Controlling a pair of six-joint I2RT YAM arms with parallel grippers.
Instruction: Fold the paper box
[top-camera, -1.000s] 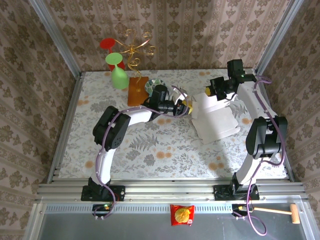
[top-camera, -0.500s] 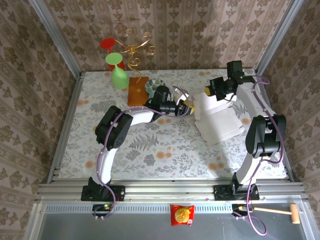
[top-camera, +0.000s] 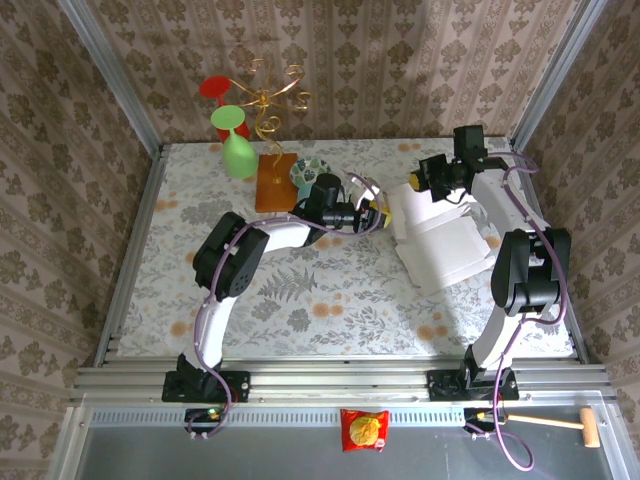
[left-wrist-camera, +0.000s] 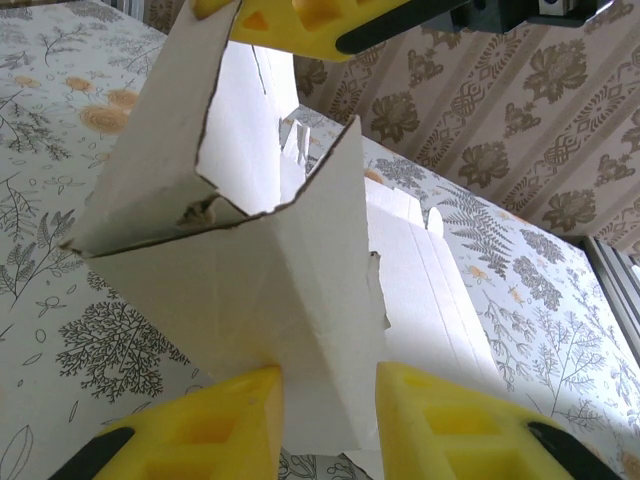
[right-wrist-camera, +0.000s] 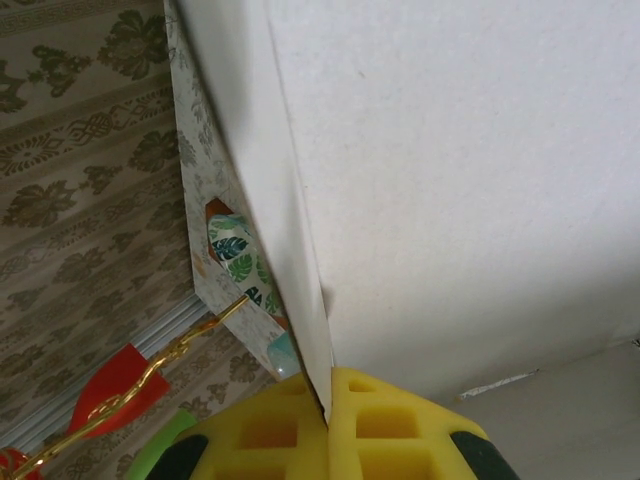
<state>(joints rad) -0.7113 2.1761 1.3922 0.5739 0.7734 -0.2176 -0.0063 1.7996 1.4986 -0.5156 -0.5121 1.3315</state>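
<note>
The paper box (top-camera: 440, 245), pale grey-white cardboard, lies partly folded at the right back of the table, its far end lifted. My left gripper (top-camera: 378, 215) reaches it from the left. In the left wrist view a folded wedge of the paper box (left-wrist-camera: 250, 290) stands between the yellow fingers (left-wrist-camera: 200, 430), and my left gripper (left-wrist-camera: 328, 420) is part open. My right gripper (top-camera: 425, 182) holds the far end from above. In the right wrist view my right gripper (right-wrist-camera: 328, 420) pinches a thin upright flap of the paper box (right-wrist-camera: 450, 180), and its yellow fingers (left-wrist-camera: 330, 20) show at the bottom of the view.
A brown wooden board (top-camera: 275, 182) with a gold wire stand (top-camera: 268, 100), a green glass (top-camera: 236, 143) and a red glass (top-camera: 215, 88) sits at the back left. A leaf-patterned teal cup (top-camera: 303, 172) stands beside the board. A snack packet (top-camera: 364, 430) and a mallet (top-camera: 560, 424) lie below the front rail.
The box's near panel has slid a little to the right and lies flatter. My right gripper has kept its hold, and both grippers have hardly moved.
</note>
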